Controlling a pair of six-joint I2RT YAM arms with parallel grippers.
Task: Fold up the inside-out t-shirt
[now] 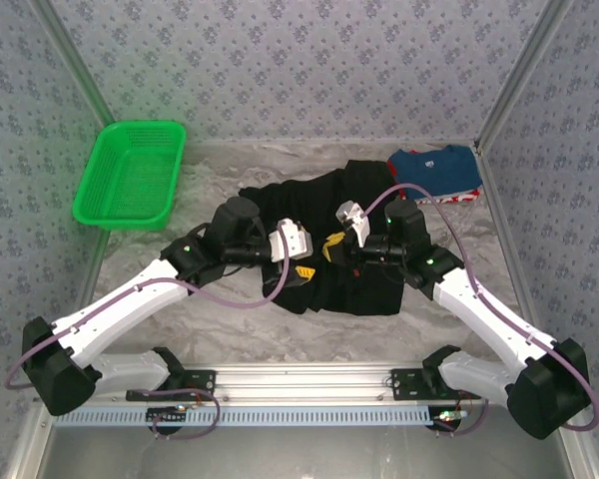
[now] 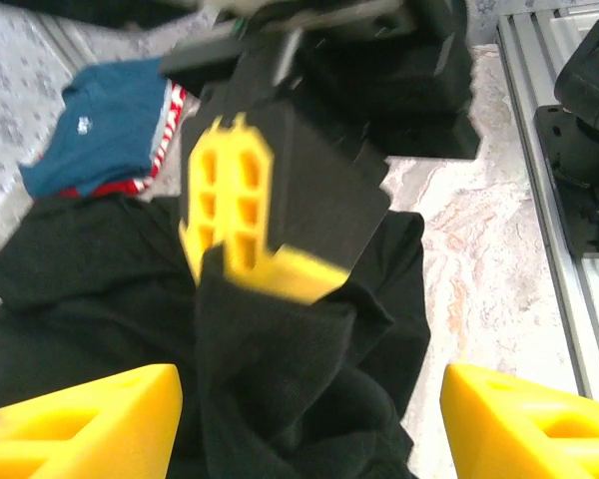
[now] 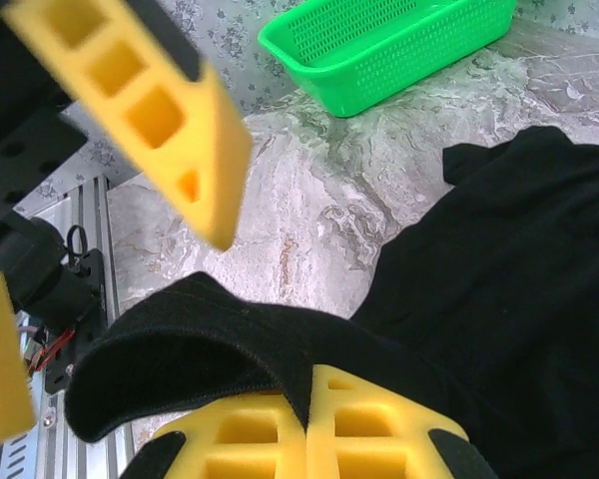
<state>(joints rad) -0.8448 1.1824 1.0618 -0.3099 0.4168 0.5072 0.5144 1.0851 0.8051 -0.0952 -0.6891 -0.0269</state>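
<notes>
Two tools nose to nose: my right tool (image 3: 309, 424) pinches a raised fold of the inside-out t-shirt (image 1: 319, 195), my left tool (image 2: 309, 389) gapes wide, that fold straight ahead of it, rest spread beneath.

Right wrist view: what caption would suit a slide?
Right gripper pinches a fold of the black t-shirt; green basket beyond.

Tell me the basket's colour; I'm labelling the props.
Bright green. The basket shows best in the top external view.
</notes>
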